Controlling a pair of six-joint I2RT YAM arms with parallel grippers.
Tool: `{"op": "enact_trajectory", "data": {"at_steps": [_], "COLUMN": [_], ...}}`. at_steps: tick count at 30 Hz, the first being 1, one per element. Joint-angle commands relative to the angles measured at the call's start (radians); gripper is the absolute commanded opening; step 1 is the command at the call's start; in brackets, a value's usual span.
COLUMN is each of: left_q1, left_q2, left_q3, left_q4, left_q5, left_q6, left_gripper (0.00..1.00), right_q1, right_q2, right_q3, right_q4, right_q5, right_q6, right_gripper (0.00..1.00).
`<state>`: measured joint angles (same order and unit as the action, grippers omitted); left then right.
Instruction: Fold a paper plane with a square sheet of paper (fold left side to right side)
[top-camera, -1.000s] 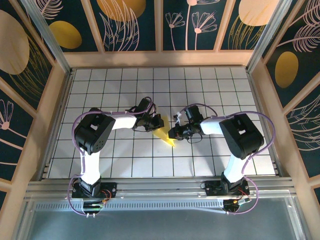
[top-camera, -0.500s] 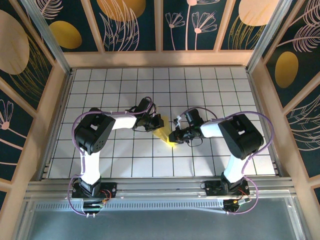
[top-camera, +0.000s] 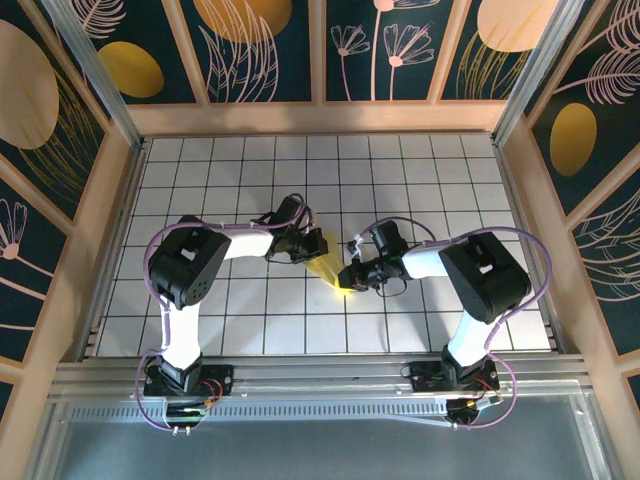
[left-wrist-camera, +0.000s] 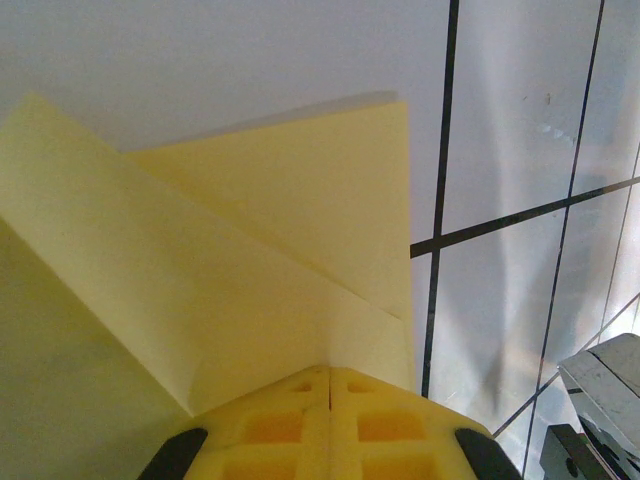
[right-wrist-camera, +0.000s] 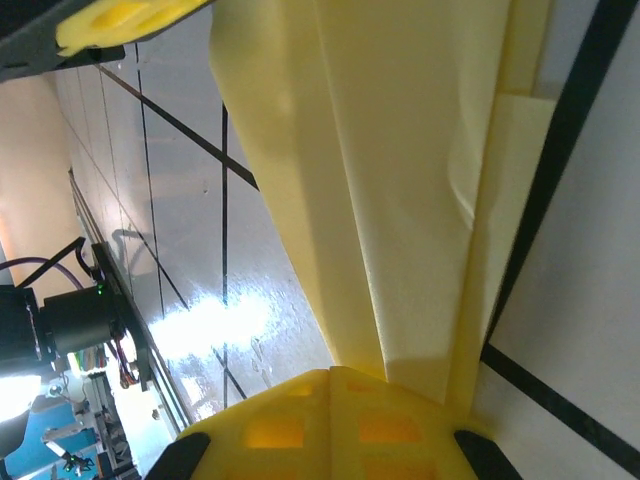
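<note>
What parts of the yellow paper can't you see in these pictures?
Top view: the left gripper and right gripper cover the ends of the yellow paper; its folds are too small to read.
Left wrist view: the paper runs off the left and bottom edges.
Right wrist view: the paper is cut off by the top edge.

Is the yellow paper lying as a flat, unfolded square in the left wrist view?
No: the yellow paper shows overlapping folded flaps with diagonal creases, just ahead of the shut fingertips of the left hand.
</note>
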<state>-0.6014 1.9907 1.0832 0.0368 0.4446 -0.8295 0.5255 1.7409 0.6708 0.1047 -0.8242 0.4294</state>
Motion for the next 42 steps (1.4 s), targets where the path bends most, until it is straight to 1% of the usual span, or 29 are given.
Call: {"op": "enact_trajectory", "data": {"at_steps": [1,37,38,42], "left_q1": [0.005,0.005,0.005,0.006], "left_q2": [0.056,0.057,0.056,0.054], "left_q3": [-0.017,-0.011,-0.011,-0.012], "left_q4": [-0.121,-0.132,-0.132,-0.133], "left_q5": [-0.119,-0.128,-0.129,-0.132], "left_q6": [0.023,0.026,0.024,0.024], "left_gripper": [0.0,0.0,0.0,0.0], "right_q1": [0.011,0.016,0.034,0.037], "right_q2": [-0.03,-0.044,-0.046,-0.052], "right_q3": [-0.026,-0.082,-0.085,-0.1], "right_q4": [-0.041,-0.05,-0.052,-0.058], "right_q5": [0.019,0.028,0.028,0.027], "right_q6": [0.008,0.017,0.017,0.017], "right_gripper": [0.0,0.0,0.0,0.0]}}
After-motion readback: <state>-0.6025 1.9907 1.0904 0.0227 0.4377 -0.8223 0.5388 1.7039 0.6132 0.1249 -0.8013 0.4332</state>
